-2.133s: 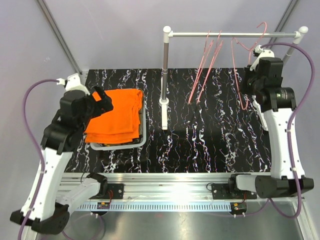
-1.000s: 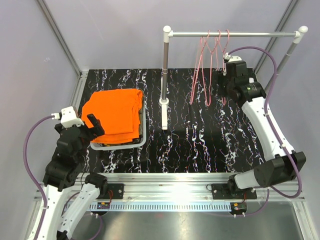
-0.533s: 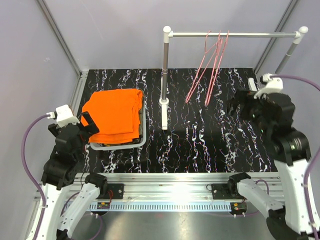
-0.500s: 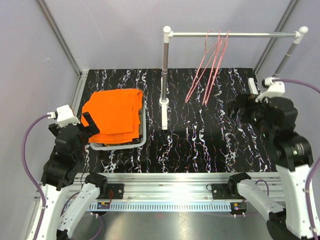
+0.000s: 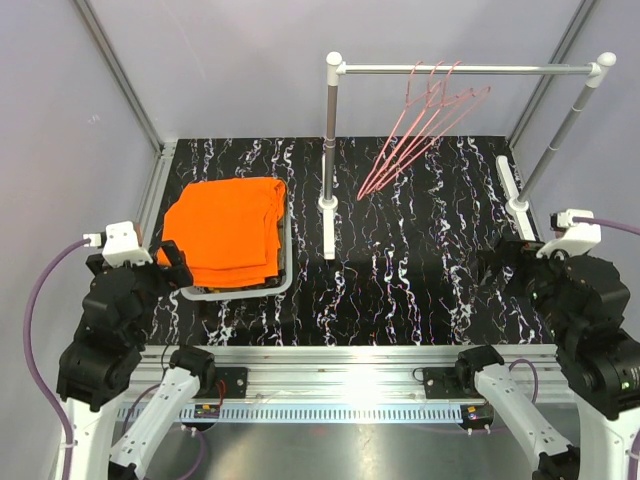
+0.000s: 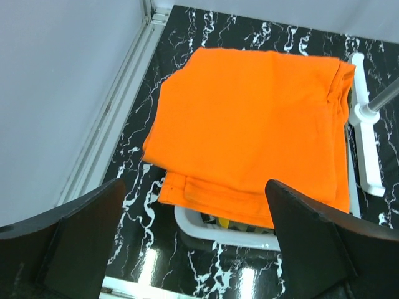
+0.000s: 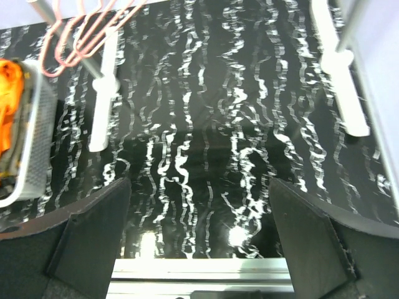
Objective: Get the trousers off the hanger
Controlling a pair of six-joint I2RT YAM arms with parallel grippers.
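- The orange trousers (image 5: 228, 232) lie folded on top of the white basket (image 5: 287, 262) by the surface's (image 5: 420, 270) left edge. A sliver of yellow-patched cloth (image 6: 221, 222) shows beneath them.
- The pink hangers (image 5: 420, 125) hang bare on the rail (image 5: 500, 69) near the far edge, slanted rather than plumb, so the task looks finished.
- The left fingers (image 6: 81, 249) are spread wide and empty above the near-left corner.
- The right fingers (image 7: 312, 249) are likewise spread and empty, near the near-right corner.
- Risk: the orange cloth overhangs the basket's left rim, so a brush from the left arm could drag it out. A knock could also slide the slanted hangers off the rail.
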